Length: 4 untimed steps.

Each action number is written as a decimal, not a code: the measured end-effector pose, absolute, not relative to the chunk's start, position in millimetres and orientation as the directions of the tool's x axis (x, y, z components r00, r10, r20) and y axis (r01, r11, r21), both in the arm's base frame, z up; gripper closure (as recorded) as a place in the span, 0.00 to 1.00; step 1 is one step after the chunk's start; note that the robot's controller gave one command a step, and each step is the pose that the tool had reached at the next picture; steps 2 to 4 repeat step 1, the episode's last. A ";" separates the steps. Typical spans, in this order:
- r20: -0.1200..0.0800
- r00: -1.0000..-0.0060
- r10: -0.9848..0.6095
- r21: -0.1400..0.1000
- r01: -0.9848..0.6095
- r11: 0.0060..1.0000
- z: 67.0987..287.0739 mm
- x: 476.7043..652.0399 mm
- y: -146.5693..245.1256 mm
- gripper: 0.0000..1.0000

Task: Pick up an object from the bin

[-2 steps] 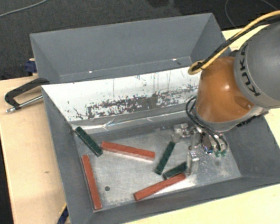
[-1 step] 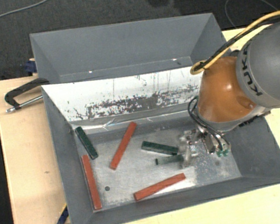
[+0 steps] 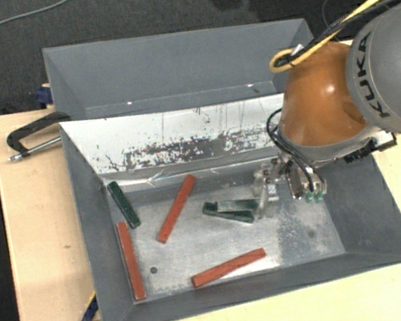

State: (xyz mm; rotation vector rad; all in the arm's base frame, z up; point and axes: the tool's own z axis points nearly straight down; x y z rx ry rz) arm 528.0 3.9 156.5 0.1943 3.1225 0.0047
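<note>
My gripper (image 3: 274, 187) hangs low in the right half of the bin, under the arm's orange cover. Just left of it lies a dark green flat piece (image 3: 229, 211), tilted, its right end close against the gripper. A red stick (image 3: 176, 208) lies diagonally further left. Another red stick (image 3: 229, 268) rests near the bin's front wall, below and left of the gripper.
A dark green bar (image 3: 124, 204) and a long red stick (image 3: 131, 260) lie along the left wall. A small dark dot (image 3: 153, 271) sits on the floor near them. The arm and its cover hide the bin's right rear corner.
</note>
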 end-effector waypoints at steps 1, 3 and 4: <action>-0.018 -0.988 0.153 0.003 0.153 0.988 214.6 599.3 -2.6 1.00; -0.018 -0.988 0.153 0.003 0.153 0.988 214.6 599.3 -2.6 1.00; -0.018 -0.988 0.153 0.003 0.153 0.988 214.6 599.3 -2.6 1.00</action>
